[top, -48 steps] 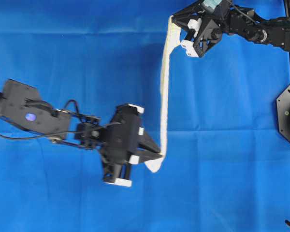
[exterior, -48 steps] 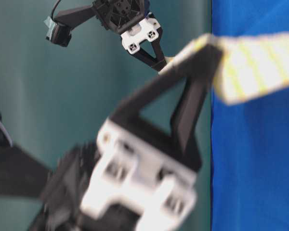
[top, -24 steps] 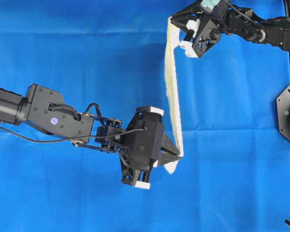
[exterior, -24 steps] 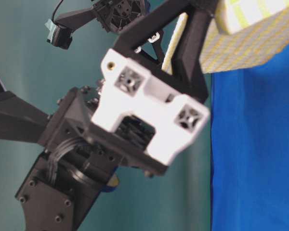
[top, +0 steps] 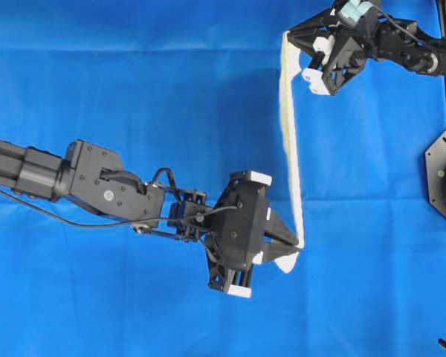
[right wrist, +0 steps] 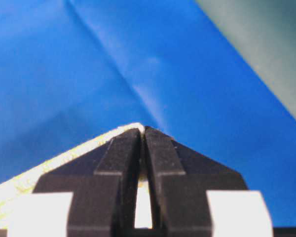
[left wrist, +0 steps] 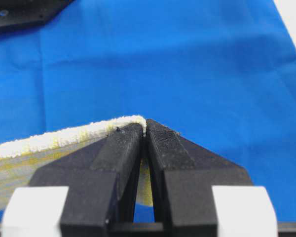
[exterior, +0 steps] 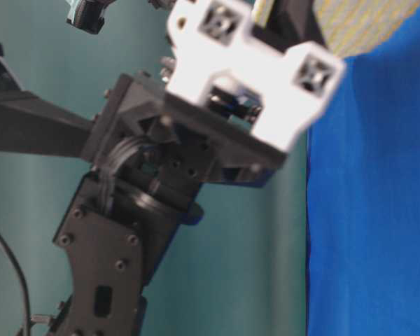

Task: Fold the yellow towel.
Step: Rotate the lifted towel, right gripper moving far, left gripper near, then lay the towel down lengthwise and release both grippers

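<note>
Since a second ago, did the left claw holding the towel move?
Yes. In the overhead view the left claw, shut on the yellow towel, slid rightward and slightly down across the blue cloth.

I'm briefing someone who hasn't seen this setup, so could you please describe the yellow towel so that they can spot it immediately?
Look over the blue cloth covering the table. Stretched between the left claw and the right claw is the yellow towel, seen nearly edge-on as a narrow band. It is the only pale, yellow-and-white thing among black arms and blue fabric.
</note>
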Motion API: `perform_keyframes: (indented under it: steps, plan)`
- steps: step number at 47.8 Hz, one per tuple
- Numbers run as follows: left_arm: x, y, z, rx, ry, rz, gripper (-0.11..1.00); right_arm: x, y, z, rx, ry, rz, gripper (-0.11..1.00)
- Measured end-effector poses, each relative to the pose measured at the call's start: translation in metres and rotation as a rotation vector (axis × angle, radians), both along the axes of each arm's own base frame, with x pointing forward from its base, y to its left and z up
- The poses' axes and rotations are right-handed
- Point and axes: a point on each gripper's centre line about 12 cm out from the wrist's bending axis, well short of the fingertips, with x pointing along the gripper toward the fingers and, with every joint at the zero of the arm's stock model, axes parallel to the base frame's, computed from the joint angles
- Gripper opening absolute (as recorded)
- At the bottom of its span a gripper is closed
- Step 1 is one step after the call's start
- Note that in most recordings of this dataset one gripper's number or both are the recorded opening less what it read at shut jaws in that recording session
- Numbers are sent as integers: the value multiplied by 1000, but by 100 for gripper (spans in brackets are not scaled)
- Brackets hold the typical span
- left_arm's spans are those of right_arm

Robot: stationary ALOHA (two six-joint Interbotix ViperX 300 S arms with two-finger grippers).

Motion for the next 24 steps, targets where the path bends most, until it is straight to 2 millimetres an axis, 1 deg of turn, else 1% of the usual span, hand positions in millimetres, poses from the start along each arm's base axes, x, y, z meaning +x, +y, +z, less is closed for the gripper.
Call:
perform_keyframes:
  steps: [5,10,13,19,24]
  plan:
    - [-3,1,-5,1,8,1,2,5,-3,-5,17,19,4,2]
    - [-13,3,-21,6,44,3,2,16,-8,-10,30,35,7,2]
    - [-22,5,-27,-1,54,9,2,24,-13,-14,34,43,9,2]
    - [-41,11,-30,-32,37,30,2,41,-21,-24,51,68,18,2]
    - [-58,14,-34,-66,39,46,2,60,-24,-28,54,74,35,2]
